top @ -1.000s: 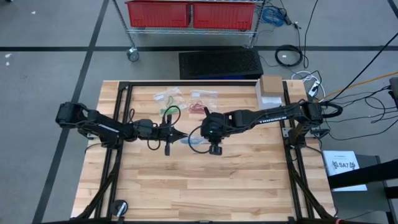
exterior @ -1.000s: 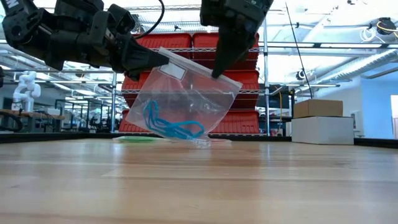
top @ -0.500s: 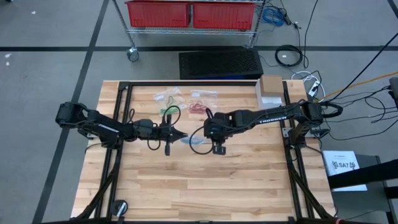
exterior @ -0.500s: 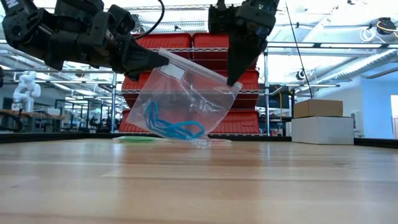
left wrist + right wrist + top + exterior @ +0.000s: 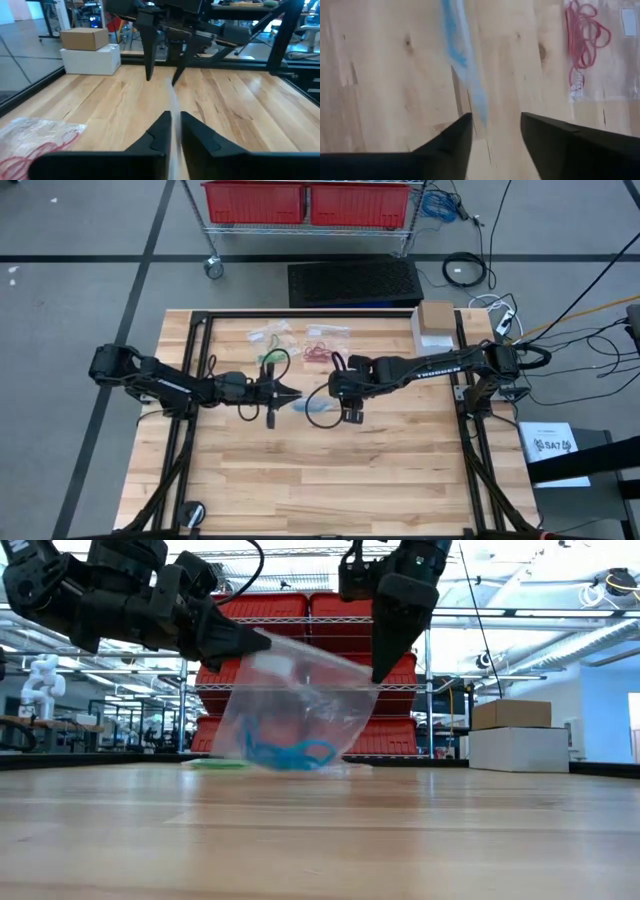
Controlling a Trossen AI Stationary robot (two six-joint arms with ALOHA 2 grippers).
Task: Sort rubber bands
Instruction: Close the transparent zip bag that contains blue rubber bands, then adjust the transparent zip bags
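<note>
A: Where are the rubber bands?

B: Blue rubber bands [image 5: 288, 753] lie in the bottom of a clear bag [image 5: 300, 700] near the centre of the bench [image 5: 380, 470]. Red rubber bands [image 5: 318, 352] lie in another bag [image 5: 328, 340] toward 12 o'clock.

A: And the end effectors?

B: The left end effector [image 5: 252, 640], at 9 o'clock of the clear bag, is clenched on its top edge. The right end effector [image 5: 385, 665], at 3 o'clock, is released, its fingers [image 5: 555, 140] spread apart just beside the bag's corner.

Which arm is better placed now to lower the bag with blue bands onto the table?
Left. The left gripper pinches the bag edge; the right gripper has opened beside it.
</note>
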